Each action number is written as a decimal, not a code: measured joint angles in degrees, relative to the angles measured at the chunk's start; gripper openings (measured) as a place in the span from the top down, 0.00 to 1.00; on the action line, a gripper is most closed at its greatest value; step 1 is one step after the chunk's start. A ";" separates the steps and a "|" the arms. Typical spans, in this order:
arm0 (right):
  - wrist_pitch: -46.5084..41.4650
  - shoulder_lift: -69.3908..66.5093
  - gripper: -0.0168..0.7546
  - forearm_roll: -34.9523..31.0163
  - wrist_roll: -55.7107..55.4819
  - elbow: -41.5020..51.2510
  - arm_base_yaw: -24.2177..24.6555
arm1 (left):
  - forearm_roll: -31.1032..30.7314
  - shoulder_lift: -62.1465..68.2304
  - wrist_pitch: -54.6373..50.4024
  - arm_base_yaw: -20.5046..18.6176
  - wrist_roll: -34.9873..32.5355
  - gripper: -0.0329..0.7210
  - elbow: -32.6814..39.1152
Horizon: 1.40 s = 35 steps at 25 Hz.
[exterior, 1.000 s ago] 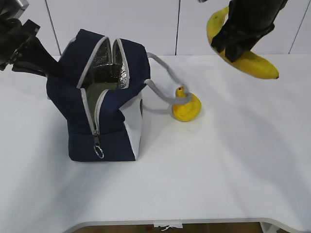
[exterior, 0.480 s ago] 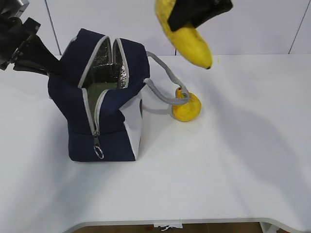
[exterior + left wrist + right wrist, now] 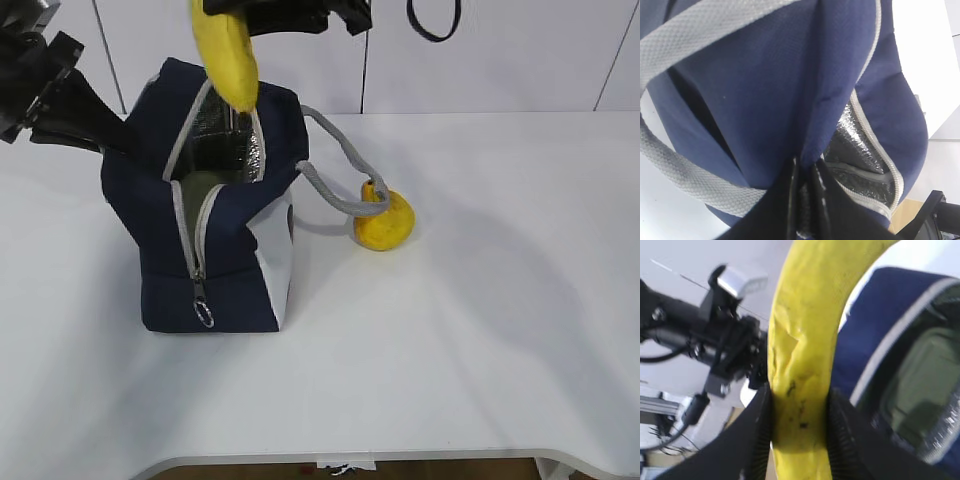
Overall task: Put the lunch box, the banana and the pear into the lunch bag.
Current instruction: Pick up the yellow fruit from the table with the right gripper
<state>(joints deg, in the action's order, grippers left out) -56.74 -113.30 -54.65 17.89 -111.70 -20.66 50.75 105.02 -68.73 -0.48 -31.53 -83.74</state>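
My right gripper (image 3: 799, 425) clamps the long yellow banana (image 3: 224, 52) above the open navy fabric lunch bag (image 3: 205, 205); my left gripper (image 3: 806, 192) pinches its far-left rim.

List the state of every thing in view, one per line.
Bag: upright, unzipped, mouth held open.
Lunch box: inside the bag, lid on.
Banana: gripped, hanging tip-down above the bag's mouth.
Pear: on the table beside the bag, under its handle loop.
Left claw: shut on the bag's edge.
Right claw: shut on the banana.
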 joint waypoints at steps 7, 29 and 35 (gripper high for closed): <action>2.35 -5.01 0.66 -4.20 3.63 0.00 -1.02 | -0.01 0.00 0.00 0.00 0.00 0.94 0.00; 1.26 -11.73 0.66 4.75 8.83 -0.13 -2.23 | 2.68 0.00 0.00 0.00 0.00 0.94 0.00; -0.22 -11.73 0.60 6.00 8.73 -0.13 -2.23 | 3.62 0.00 0.00 0.00 0.00 0.94 0.00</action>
<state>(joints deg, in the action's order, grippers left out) -56.95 -125.03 -48.64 26.62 -111.83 -22.89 54.37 105.02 -68.73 -0.48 -31.53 -83.74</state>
